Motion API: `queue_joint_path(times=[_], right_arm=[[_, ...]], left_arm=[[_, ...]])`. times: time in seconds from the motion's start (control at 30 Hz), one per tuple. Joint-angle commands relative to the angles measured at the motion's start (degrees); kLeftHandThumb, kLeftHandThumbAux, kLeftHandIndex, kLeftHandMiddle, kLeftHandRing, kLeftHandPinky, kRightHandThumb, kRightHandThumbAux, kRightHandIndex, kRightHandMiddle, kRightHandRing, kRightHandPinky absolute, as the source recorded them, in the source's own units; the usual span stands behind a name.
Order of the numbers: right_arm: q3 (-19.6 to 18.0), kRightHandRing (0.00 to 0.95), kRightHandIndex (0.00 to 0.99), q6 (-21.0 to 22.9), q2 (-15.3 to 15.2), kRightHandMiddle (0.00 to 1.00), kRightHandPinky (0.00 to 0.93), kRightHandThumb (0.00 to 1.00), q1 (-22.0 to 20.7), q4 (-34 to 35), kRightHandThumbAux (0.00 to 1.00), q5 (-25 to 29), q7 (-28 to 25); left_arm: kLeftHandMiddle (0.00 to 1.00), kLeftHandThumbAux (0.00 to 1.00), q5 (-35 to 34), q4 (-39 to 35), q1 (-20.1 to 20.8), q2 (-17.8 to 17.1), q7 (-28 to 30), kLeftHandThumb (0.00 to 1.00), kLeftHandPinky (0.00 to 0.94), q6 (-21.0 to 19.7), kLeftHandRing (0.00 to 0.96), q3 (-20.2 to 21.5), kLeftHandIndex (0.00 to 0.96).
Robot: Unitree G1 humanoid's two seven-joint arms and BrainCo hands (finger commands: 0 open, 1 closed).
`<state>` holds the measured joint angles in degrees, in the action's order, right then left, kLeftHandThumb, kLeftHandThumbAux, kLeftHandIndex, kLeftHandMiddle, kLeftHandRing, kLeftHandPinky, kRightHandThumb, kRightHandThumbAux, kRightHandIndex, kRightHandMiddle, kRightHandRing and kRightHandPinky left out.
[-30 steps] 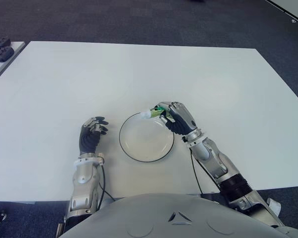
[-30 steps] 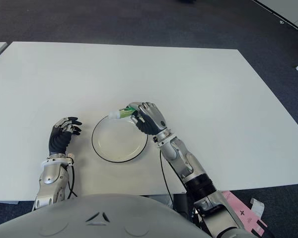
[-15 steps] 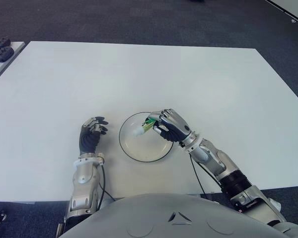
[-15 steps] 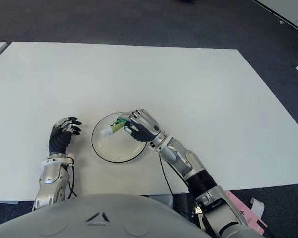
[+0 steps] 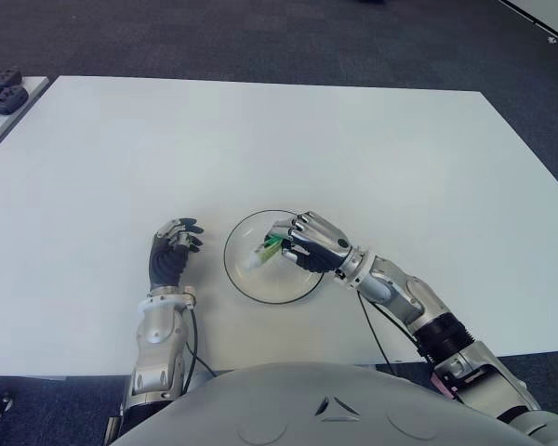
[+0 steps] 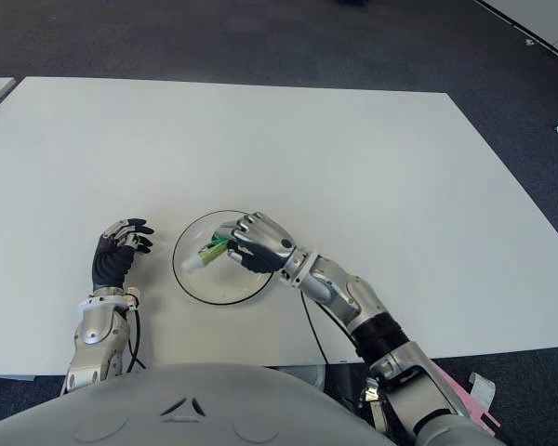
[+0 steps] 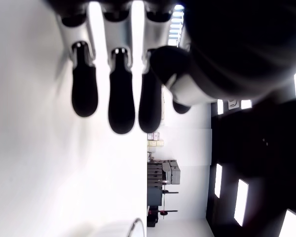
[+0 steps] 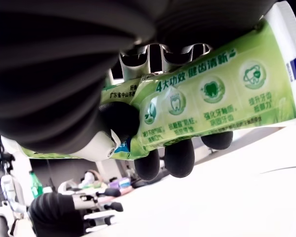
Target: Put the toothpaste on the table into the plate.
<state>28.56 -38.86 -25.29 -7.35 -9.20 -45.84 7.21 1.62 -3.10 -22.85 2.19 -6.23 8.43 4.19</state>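
One plate (image 5: 246, 283) sits on the white table (image 5: 372, 158), and one toothpaste tube (image 5: 267, 251) is over its inside, white cap end low toward the plate's floor. The right hand (image 5: 309, 244) has its fingers curled tight around the tube's green body. The left hand (image 5: 170, 255) shows just left of the plate, fingers relaxed and holding nothing.

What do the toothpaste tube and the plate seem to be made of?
Toothpaste: probably soft plastic laminate, glossy, with green print and a flat crimped end, held in the right hand. Plate: probably glazed ceramic or enamel, smooth white with a thin dark rim; the look leaves it open.
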Motion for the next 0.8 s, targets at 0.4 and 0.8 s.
queue_joint_path(times=[0.4,0.8], right_arm=[[-1.8,0.001,0.0,7.6,-2.7,0.0,0.003,0.059,2.5,11.1,0.369,-0.2,-12.5],[-2.3,0.0,0.0,8.6,-3.3,0.0,0.0,0.056,2.9,12.6,0.351,-1.8,-12.8]], left_arm=[[0.488,0.682,-0.2,1.5,0.0,0.1,0.0,0.833,0.558,-0.6,0.582,0.1,0.4],[0.488,0.683,-1.2,2.7,0.2,-0.2,0.8,0.832,0.557,0.8,0.58,0.2,0.398]])
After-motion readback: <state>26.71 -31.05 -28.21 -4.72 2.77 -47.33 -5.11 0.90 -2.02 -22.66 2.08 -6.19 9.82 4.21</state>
